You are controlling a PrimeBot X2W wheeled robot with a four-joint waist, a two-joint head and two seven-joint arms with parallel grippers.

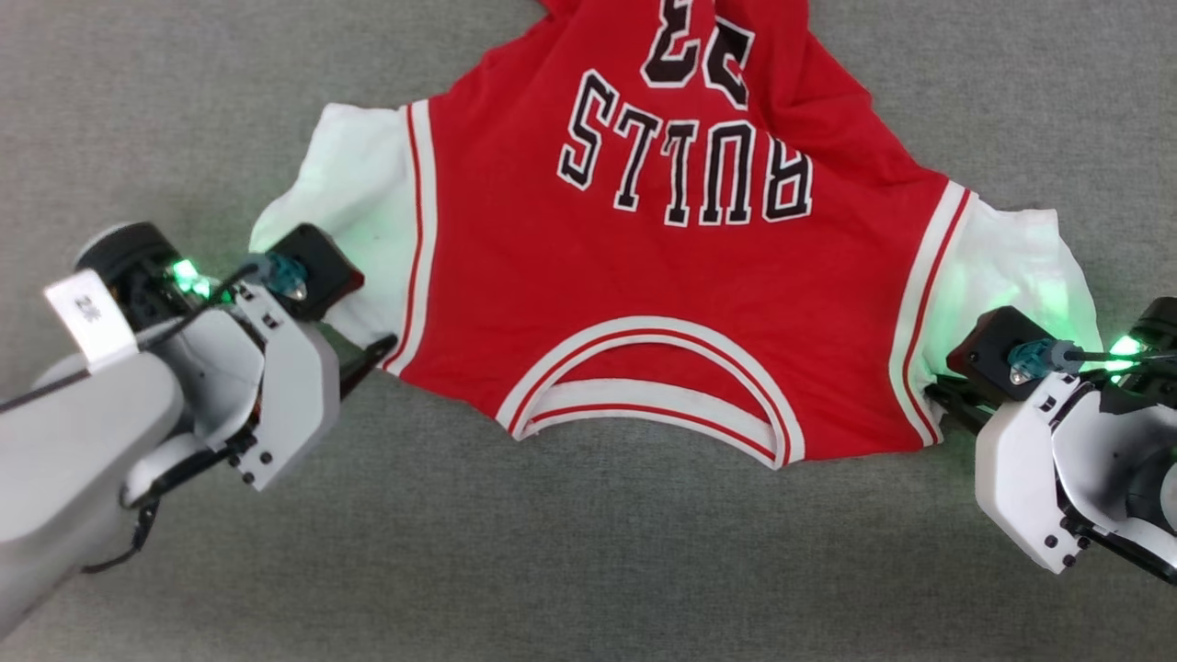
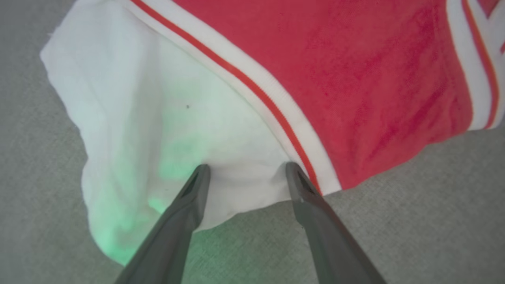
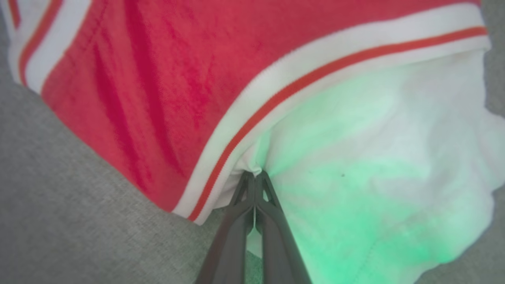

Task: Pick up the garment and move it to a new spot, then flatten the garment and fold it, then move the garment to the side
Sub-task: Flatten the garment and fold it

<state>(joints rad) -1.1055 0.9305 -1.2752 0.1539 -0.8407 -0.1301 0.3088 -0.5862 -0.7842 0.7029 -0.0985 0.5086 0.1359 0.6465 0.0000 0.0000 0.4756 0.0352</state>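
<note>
Spread on the gray tabletop (image 1: 588, 570), chest side up: the garment (image 1: 662, 303), with the red body in the middle of the head view and running out of the picture at 12 o'clock. Neck opening (image 1: 648, 391) with striped border turned toward 6 o'clock, black-and-white lettering (image 1: 685, 156) therefore reading upside down. One white sleeve (image 1: 345, 175) at 9 o'clock of the red body, the other sleeve (image 1: 1011, 267) at 3 o'clock. Both resting on the tabletop, both tinted by a green glow.

Left hand (image 1: 372, 345) at 8 o'clock of the garment, released. In the left wrist view, two dark fingers (image 2: 185, 209) standing wide apart, tips touching the lower edge of the white sleeve. One tip just beside the white-and-red trim (image 2: 276, 106) of the armhole, the other further out on the plain white cloth. Sleeve edge lying between the tips, not squeezed.

Right hand (image 1: 936, 395) at 4 o'clock of the garment, clenched. In the right wrist view, both fingers pressed together, grasping a small pucker of white sleeve cloth just beside the striped armhole trim. Cloth drawn into short creases at the tips. Red body at 11 o'clock of the grip in that view, white sleeve at 3 o'clock, gray tabletop at 8 o'clock.
</note>
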